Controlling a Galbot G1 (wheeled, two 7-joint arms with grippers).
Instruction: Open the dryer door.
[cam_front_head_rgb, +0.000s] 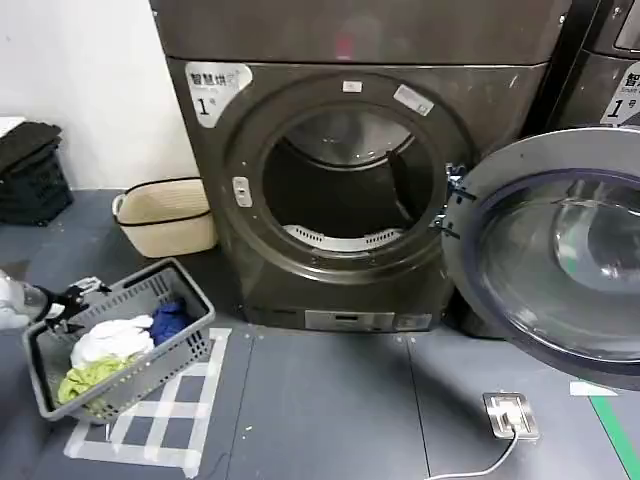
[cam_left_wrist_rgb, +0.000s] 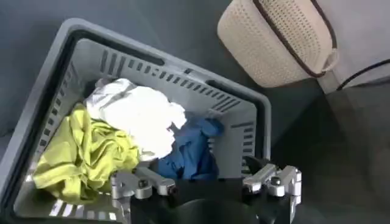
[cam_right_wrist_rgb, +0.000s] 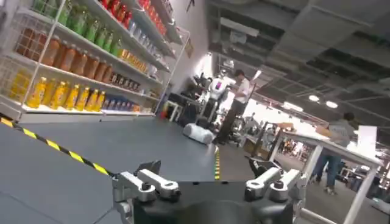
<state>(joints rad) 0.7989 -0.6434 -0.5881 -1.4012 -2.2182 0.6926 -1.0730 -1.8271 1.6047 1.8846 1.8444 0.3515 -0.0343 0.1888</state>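
The dryer (cam_front_head_rgb: 330, 200) is dark grey-brown, the dryer door (cam_front_head_rgb: 560, 250) has grey rim and dark glass. The grey slotted basket (cam_left_wrist_rgb: 244, 109) holds white (cam_left_wrist_rgb: 143, 112), yellow-green (cam_left_wrist_rgb: 91, 152) and blue clothes (cam_left_wrist_rgb: 192, 149); the woven bag (cam_front_head_rgb: 165, 215) is cream with dark edge

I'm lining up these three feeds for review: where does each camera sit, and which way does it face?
Head view: on the robot's head, looking forward and down at the dryer, its swung-open dryer door and the grey laundry basket; the left end effector shows by the basket.
Left wrist view: on the left wrist, looking down into the basket; open left end effector in front.
Right wrist view: on the right wrist, facing out at drink shelves; open right end effector in front.
Shared: basket and cream bag.
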